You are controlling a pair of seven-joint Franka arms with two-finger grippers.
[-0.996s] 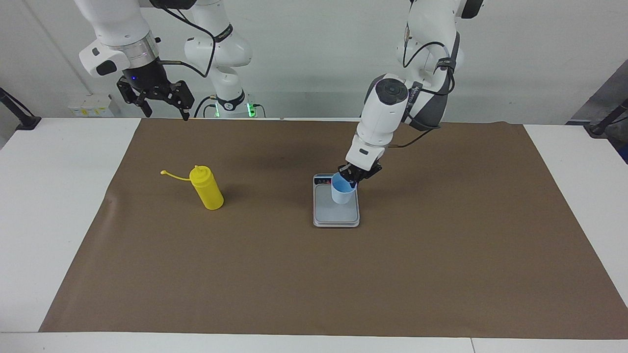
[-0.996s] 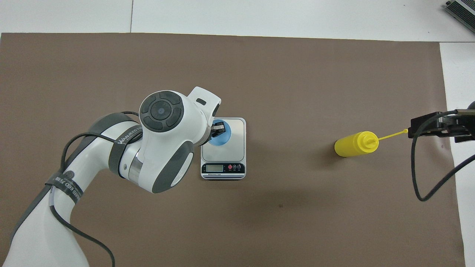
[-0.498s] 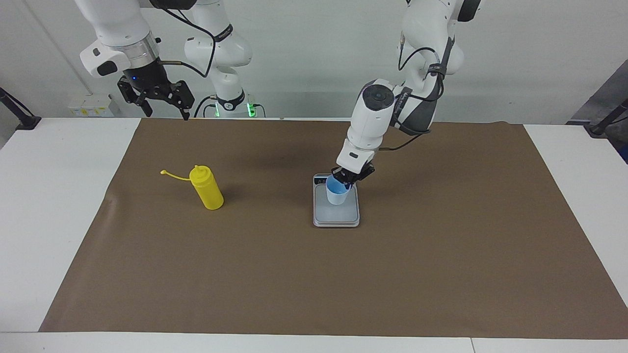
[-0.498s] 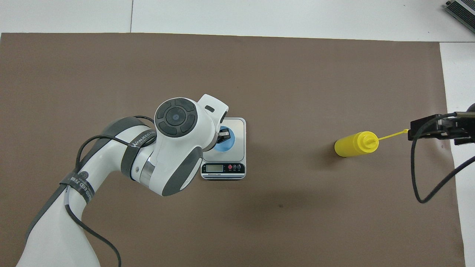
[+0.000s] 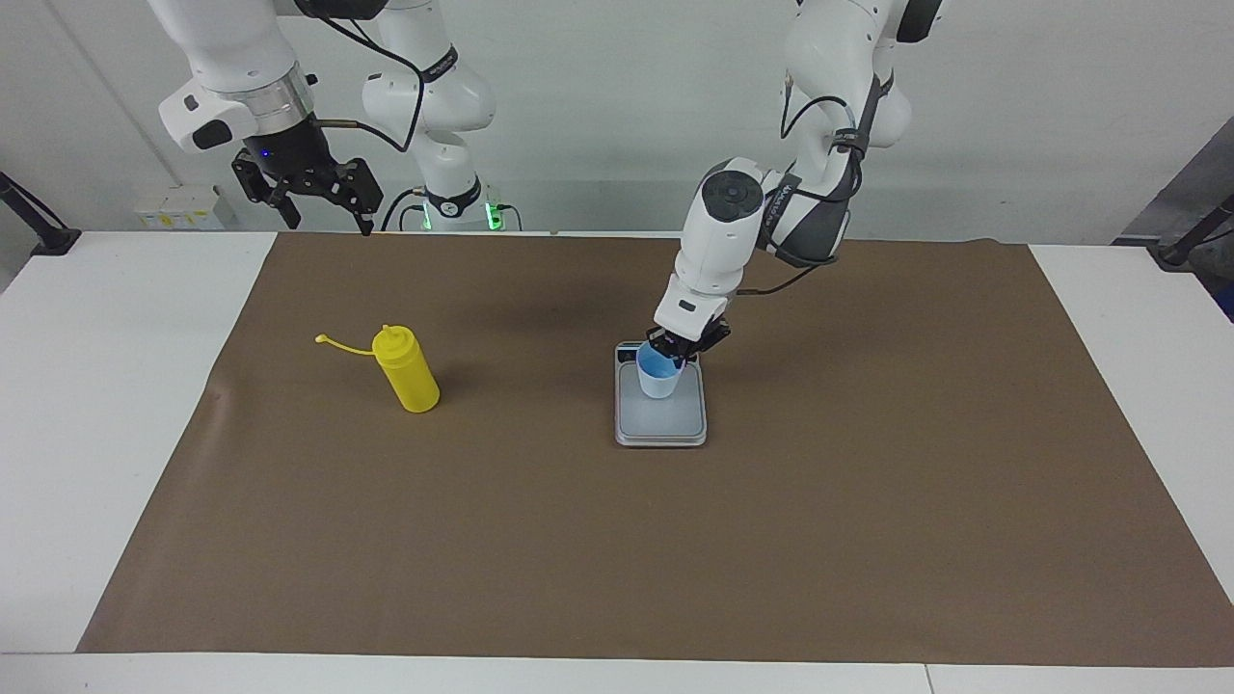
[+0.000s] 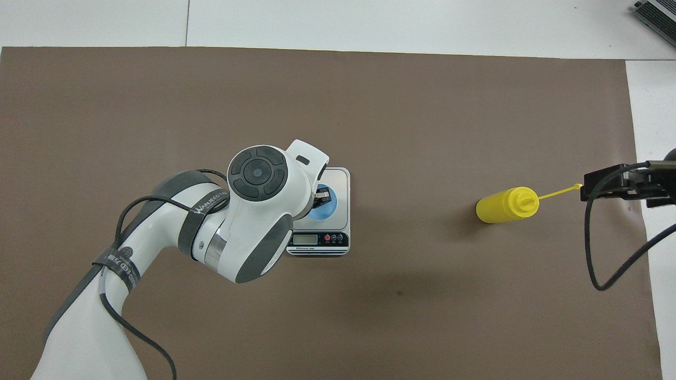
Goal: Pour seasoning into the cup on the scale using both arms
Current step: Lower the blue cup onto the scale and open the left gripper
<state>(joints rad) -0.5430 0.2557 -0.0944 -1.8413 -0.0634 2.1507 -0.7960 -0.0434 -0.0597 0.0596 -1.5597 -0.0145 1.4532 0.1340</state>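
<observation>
left claw: pinching the cup's rim
cup: upright on the scale
right claw: spread, waiting above the bench edge
seasoning: standing toward the right arm's end

1. Your left arm reaches down from its base and forward over the table, with the elbow bent and the forearm sloping steeply down toward the middle.
2. Its wrist tilts downward, so the left gripper points almost straight down, low above the surface.
3. The left gripper's fingertips are pinched together.
4. In the overhead view the arm's big round joint cap covers most of that gripper.
5. Your right arm waits raised near its own end of the table.
6. The right gripper hangs high in the air with its fingers spread wide, holding nothing.
</observation>
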